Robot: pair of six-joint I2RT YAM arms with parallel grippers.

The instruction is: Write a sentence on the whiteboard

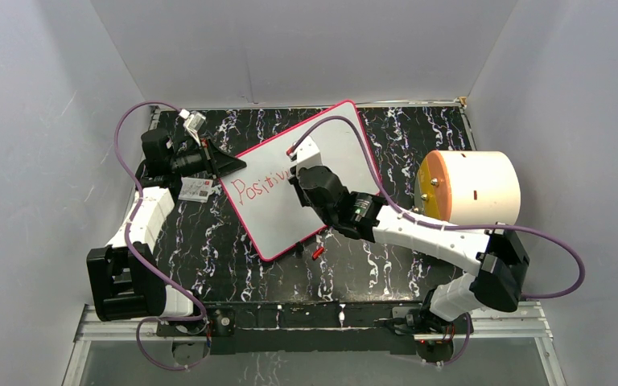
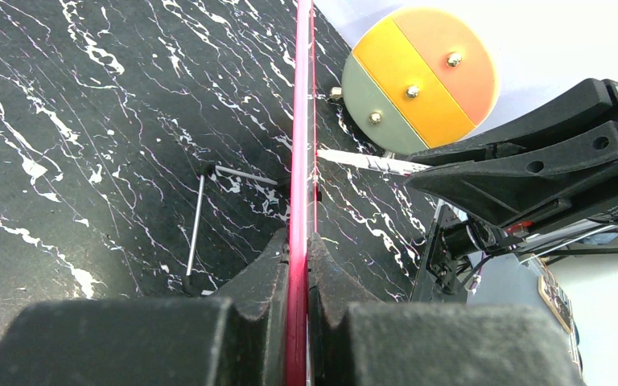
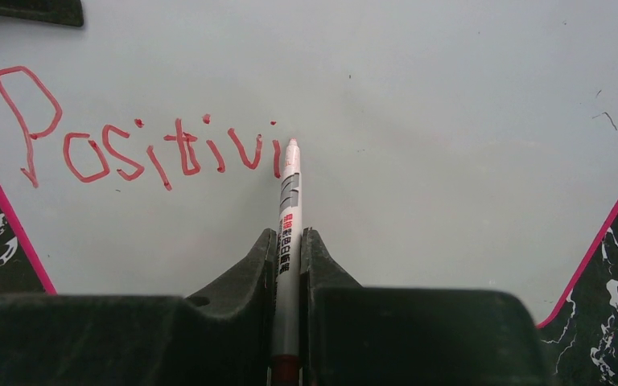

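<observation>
Reaching up from its base at the near left corner of the worktop [image 1: 354,273], the left arm [image 1: 146,217] runs along the left edge, bends inward near the far left and points its left gripper [image 1: 227,163] at the whiteboard [image 1: 346,145]. From the wrist view the jaws are clamped tight on the board's thin pink frame, seen edge-on between the fingers [image 2: 330,273]. The whiteboard sits skewed in the middle of the worktop, one rounded corner up by the far edge and another toward the near edge; whether it lies fully flat I cannot tell. The right arm [image 1: 426,233] rises from the near right corner, folds at the elbow and stretches leftward over the board, its wrist hanging above the board's centre. The right gripper [image 3: 288,237] is clenched around a marker [image 3: 289,193], whose pale tip touches the board just beside the last stroke of the red writing [image 3: 129,149], which reads "Positivi" and slants upward across the board's left half. A small red piece [image 1: 317,252] lies on the worktop just off the board's near edge. A white card [image 1: 196,190] rests beside the left arm's wrist, and a white drum [image 1: 483,189] with an orange face stands by the right edge.
</observation>
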